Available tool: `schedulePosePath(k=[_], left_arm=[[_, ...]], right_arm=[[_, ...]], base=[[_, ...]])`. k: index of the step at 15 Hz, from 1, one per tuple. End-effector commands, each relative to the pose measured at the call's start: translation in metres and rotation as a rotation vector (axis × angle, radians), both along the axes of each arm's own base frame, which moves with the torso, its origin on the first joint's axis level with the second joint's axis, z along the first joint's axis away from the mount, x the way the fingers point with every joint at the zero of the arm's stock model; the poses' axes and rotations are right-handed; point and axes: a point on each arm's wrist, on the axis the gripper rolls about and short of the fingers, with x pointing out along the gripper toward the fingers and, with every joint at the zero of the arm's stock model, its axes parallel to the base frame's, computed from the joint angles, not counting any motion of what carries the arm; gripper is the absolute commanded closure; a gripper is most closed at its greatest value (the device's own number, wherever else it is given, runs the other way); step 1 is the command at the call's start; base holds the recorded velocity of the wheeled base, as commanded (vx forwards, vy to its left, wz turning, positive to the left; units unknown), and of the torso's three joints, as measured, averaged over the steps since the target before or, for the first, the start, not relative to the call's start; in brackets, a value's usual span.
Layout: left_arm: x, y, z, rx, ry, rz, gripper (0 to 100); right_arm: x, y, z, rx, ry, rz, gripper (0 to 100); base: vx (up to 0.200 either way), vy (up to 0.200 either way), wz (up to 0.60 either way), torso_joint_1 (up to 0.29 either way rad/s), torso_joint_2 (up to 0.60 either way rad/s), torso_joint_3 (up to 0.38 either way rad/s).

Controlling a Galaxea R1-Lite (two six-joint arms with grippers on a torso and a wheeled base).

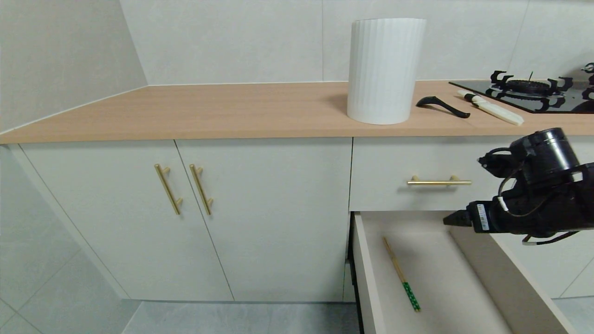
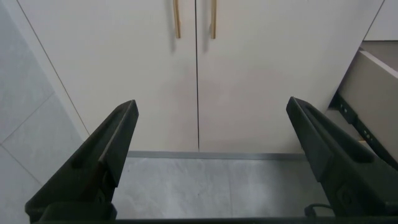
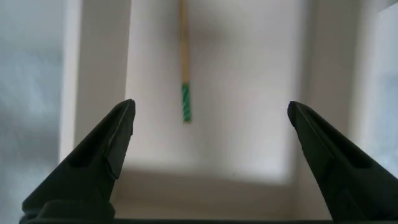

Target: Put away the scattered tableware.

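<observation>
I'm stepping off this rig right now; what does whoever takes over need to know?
Left hand: open, empty, low, facing the cabinet doors.
Right hand: open, empty, above the open drawer.
Done: one chopstick lies in the drawer.
Left: black utensil and white knife on the counter, right of the white canister; probably they go in the drawer, which then needs closing.

Matt wood-look countertop (image 1: 209, 111), brass-coloured metal handle (image 1: 439, 183), wooden chopstick (image 1: 401, 273), glossy black hob (image 1: 547, 105), ribbed matt white canister (image 1: 383, 69)

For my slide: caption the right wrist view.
Open right gripper above a green-tipped chopstick lying in the open drawer.
</observation>
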Motion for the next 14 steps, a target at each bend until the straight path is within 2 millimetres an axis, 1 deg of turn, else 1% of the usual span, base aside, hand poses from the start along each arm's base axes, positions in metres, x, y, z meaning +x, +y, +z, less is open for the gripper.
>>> schedulePosePath(k=[1,9,13,14], left_arm=[[0.0002,0.0,-0.0002,-0.001,0.002,0.0,0],[0.0,0.0,0.0002,-0.001,0.0,0.0,0],[0.0,0.0,0.0002,-0.001,0.0,0.0,0],[0.0002,0.0,-0.0002,-0.001,0.002,0.0,0]], right_arm=[[-0.016,-0.0093,0.024,0.015,-0.091,-0.018,0],[-0.0161,-0.0122,0.0256,0.005,-0.101,-0.026,0],[-0.0164,-0.0123,0.0245,-0.005,-0.099,-0.019,0],[-0.0164,-0.0123,0.0245,-0.005,-0.099,-0.019,0]], base=[[0.0,0.0,0.0,0.0,0.0,0.0],[0.0,0.0,0.0,0.0,0.0,0.0],[0.0,0.0,0.0,0.066,-0.23,-0.255],[0.0,0.0,0.0,0.119,-0.45,-0.33]])
